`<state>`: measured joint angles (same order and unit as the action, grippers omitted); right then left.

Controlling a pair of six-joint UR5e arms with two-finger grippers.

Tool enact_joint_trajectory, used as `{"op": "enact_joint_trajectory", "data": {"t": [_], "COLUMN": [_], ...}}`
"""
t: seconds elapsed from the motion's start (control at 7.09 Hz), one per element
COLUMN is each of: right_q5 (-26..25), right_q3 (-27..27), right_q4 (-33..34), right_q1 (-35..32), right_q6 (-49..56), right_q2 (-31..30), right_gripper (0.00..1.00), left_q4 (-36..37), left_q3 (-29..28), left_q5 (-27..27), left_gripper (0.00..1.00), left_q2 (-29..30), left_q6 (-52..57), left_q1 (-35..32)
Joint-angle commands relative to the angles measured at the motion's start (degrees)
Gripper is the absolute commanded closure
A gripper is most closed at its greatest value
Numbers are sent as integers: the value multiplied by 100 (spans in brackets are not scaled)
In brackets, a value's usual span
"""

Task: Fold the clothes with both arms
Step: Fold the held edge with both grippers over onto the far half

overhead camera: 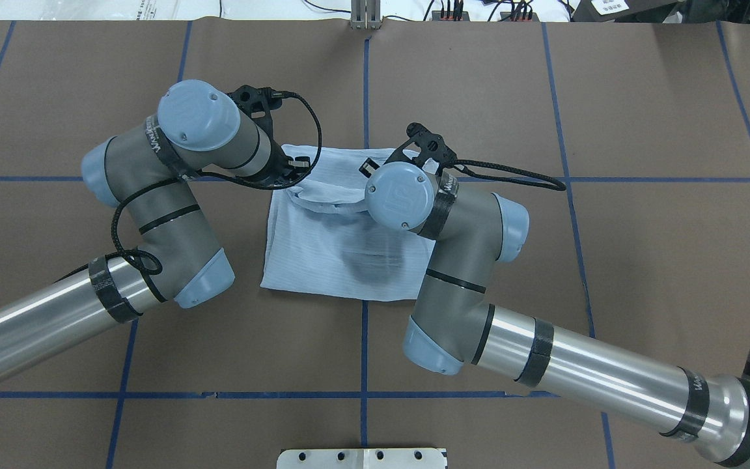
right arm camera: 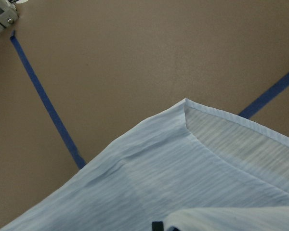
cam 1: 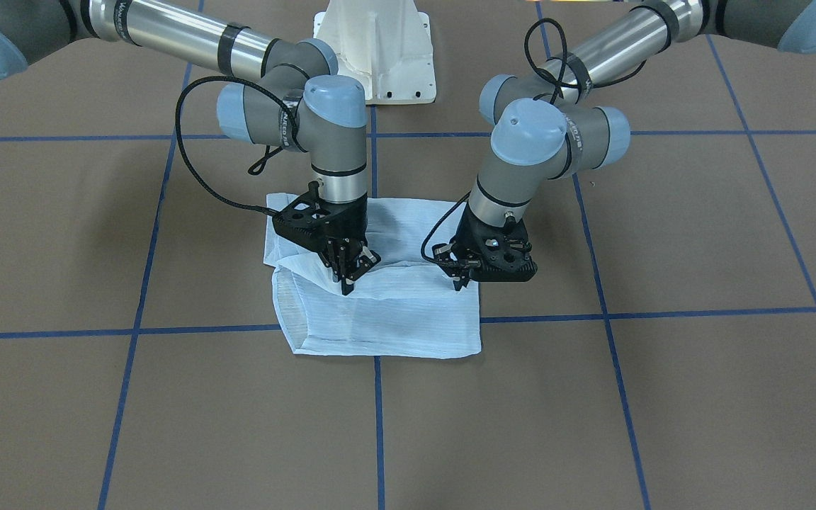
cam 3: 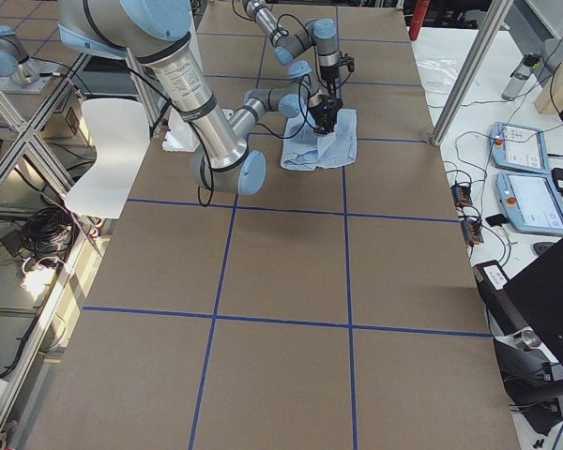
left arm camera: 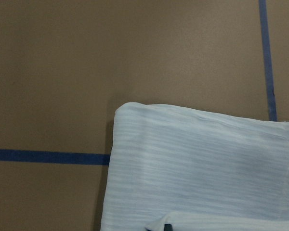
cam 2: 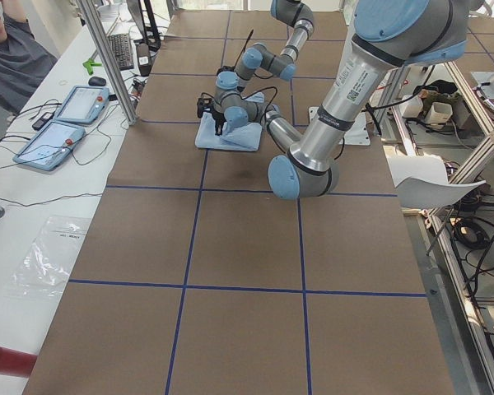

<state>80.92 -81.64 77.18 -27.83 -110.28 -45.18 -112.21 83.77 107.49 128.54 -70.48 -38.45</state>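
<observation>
The light blue striped shirt (cam 1: 387, 312) lies folded into a rough rectangle at the table's centre; it also shows in the overhead view (overhead camera: 323, 260). My left gripper (cam 1: 460, 282) is shut on the shirt's edge at the right side of the front-facing view. My right gripper (cam 1: 347, 285) is shut on the same folded layer at its left. A bunched ridge of fabric (overhead camera: 323, 195) hangs between them. In the overhead view the right gripper is partly hidden under its wrist. Both wrist views show shirt cloth (left arm camera: 197, 168) (right arm camera: 183, 168) right below the fingers.
The white pedestal base (cam 1: 380, 49) stands behind the shirt on the robot's side. Blue tape lines (cam 1: 380, 425) cross the brown table. An operator (cam 2: 8, 49) and control pendants (cam 2: 62, 132) are beside the table's far side.
</observation>
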Motion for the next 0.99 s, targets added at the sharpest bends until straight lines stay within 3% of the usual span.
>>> {"op": "enact_joint_trajectory", "data": {"t": [0.0, 0.14, 0.28, 0.56, 0.85], "right_q5": [142, 439, 633, 1632, 1952], "right_q3": [8, 8, -1, -10, -10], "right_q4": [-1, -1, 25, 69, 69], "right_q1": [-126, -265, -371, -801, -1066], "right_q6": [59, 321, 480, 1023, 1499], "right_q2": [9, 18, 26, -26, -70], "right_gripper": [70, 24, 0, 0, 0], "left_q4": [-3, -20, -133, -240, -196], "left_q3": [-150, -177, -168, -142, -133], "left_q5": [0, 0, 9, 52, 53], "left_gripper": [82, 39, 0, 0, 0], "left_q2": [153, 171, 163, 102, 92], "left_q6": [-1, 8, 373, 614, 746], "left_q1": [-83, -127, -179, -198, -145]}}
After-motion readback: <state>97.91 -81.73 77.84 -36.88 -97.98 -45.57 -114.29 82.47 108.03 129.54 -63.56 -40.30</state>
